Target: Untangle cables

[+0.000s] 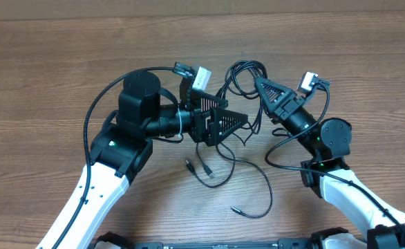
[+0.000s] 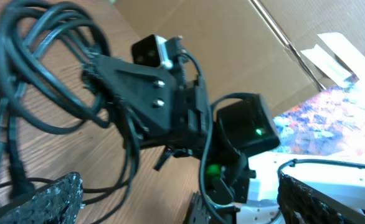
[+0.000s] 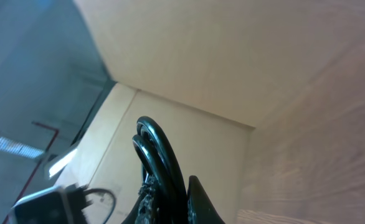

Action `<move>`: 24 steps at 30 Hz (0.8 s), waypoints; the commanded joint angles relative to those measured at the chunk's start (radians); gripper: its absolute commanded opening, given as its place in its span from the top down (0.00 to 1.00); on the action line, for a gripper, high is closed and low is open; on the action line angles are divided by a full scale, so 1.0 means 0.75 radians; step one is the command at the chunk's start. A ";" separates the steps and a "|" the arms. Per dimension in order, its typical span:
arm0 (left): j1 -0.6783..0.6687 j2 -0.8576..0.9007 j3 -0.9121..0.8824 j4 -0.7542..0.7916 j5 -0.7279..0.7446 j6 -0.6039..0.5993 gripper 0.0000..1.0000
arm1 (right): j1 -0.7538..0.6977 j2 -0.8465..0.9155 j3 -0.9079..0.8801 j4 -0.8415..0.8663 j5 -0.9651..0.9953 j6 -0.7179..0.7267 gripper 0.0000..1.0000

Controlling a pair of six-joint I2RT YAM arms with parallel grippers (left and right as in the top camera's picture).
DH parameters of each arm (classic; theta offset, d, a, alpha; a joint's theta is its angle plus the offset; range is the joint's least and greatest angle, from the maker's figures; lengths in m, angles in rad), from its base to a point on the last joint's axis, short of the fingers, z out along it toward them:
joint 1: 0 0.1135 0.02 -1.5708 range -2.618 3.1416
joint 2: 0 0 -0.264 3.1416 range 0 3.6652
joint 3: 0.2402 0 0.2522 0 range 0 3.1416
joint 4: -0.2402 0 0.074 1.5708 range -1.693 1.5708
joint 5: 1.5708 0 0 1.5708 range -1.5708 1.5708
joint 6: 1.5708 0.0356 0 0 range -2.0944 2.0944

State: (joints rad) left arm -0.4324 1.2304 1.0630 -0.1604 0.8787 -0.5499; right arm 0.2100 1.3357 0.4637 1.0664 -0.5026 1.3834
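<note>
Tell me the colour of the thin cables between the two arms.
Black, all of them. The overhead view shows the cables best, against the brown wooden table.

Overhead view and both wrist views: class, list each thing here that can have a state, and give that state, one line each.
cables: tangled; a looped bunch is pinched in the right gripper, and the plug ends lie loose on the table.
left gripper: open, holding nothing.
right gripper: shut on the cables.
</note>
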 commanded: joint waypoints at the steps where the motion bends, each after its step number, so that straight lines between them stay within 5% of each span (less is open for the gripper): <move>1: -0.016 -0.010 0.026 -0.002 -0.085 -0.004 0.01 | -0.003 -0.003 0.003 0.054 -0.057 0.006 0.96; 24: -0.044 0.101 0.026 0.001 -0.194 -0.117 0.00 | -0.003 -0.003 0.003 0.134 -0.203 0.079 0.96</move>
State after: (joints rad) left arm -0.4618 1.2728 1.0630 -0.1600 0.7361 -0.6060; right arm 0.2100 1.3357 0.4637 1.1461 -0.6399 1.4113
